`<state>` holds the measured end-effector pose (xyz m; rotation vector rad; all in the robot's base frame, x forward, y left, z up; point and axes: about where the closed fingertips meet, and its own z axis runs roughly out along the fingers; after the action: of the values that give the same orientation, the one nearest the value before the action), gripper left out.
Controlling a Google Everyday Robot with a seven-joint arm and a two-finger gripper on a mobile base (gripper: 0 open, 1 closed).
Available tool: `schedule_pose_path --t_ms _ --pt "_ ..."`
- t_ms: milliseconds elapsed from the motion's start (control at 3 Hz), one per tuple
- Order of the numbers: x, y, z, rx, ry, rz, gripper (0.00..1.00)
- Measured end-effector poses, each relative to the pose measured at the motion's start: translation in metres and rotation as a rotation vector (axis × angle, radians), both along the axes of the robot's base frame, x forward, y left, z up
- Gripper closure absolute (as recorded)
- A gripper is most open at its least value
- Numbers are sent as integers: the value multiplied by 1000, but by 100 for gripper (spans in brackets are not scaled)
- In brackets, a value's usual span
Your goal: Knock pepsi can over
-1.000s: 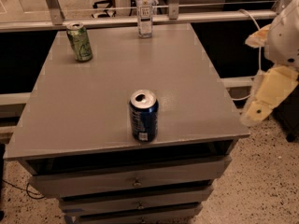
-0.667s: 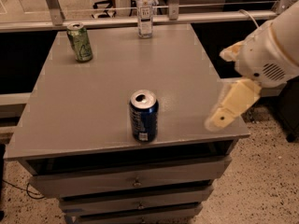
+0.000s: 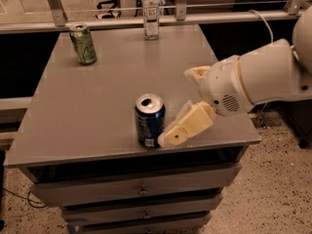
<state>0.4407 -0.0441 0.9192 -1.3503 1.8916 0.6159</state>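
Note:
The pepsi can (image 3: 148, 120) is dark blue with a silver top. It stands upright near the front edge of the grey table (image 3: 97, 96). My gripper (image 3: 170, 136) reaches in from the right on a white arm. Its cream fingertips are at the can's lower right side, touching it or very close to it.
A green can (image 3: 83, 44) stands at the back left of the table. A clear plastic bottle (image 3: 151, 11) stands at the back middle. Drawers (image 3: 141, 191) sit under the tabletop. A railing runs behind the table, and speckled floor lies to the right.
My arm has swung in from the right edge of the table toward the left, bringing the gripper up to the pepsi can. The can still stands upright.

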Motion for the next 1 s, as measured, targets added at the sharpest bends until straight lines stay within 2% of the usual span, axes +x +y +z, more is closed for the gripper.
schedule_pose_path --t_ms 333,667,1000 --pt "0 39 -10 137 -17 34 0" --pt "7 59 -25 206 -46 53 0" --pt "22 66 -40 252 -83 58 0"
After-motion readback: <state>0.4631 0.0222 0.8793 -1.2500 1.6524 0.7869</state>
